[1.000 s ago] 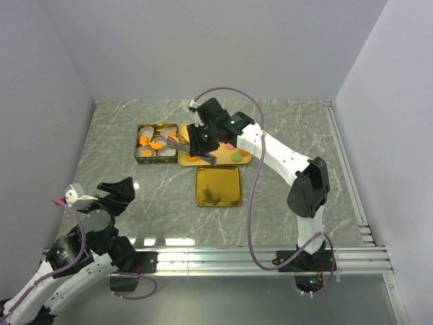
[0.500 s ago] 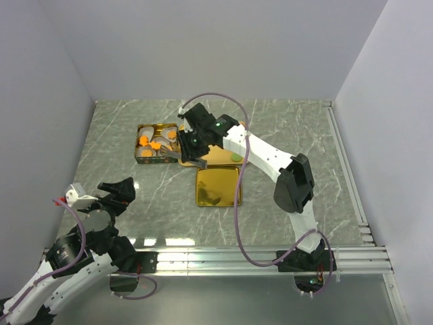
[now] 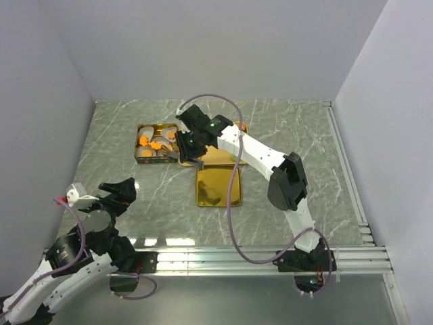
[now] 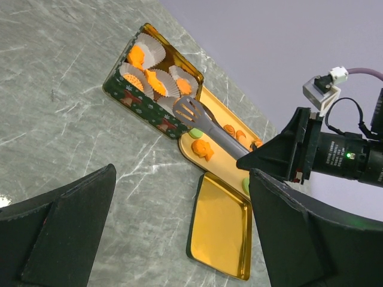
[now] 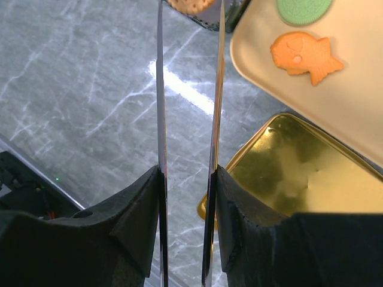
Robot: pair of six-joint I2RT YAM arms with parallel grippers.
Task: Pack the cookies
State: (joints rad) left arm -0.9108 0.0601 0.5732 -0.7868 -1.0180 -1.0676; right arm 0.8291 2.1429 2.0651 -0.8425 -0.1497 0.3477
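My right gripper (image 3: 192,145) (image 5: 188,170) is shut on metal tongs (image 4: 203,122) (image 5: 160,89), whose slotted tips hang over the near right edge of the green tin (image 3: 156,143) (image 4: 128,98). A tan cookie (image 5: 190,5) shows between the tong blades; I cannot tell whether it is pinched. The tin holds white paper cups with orange cookies (image 4: 157,82). An orange fish cookie (image 5: 305,54) (image 4: 202,149) and a green round cookie (image 5: 302,9) lie on the beige tray (image 5: 347,101) (image 4: 224,158). My left gripper (image 3: 115,194) (image 4: 182,176) is open and empty at the near left.
A gold tin lid (image 3: 218,185) (image 4: 222,230) (image 5: 299,173) lies open side up just in front of the tray. The right arm's purple cable (image 3: 233,203) loops over the table. Walls close in on the left, back and right.
My right arm has moved a little left and down, keeping the tongs at the tin's right edge. The left arm has not moved.
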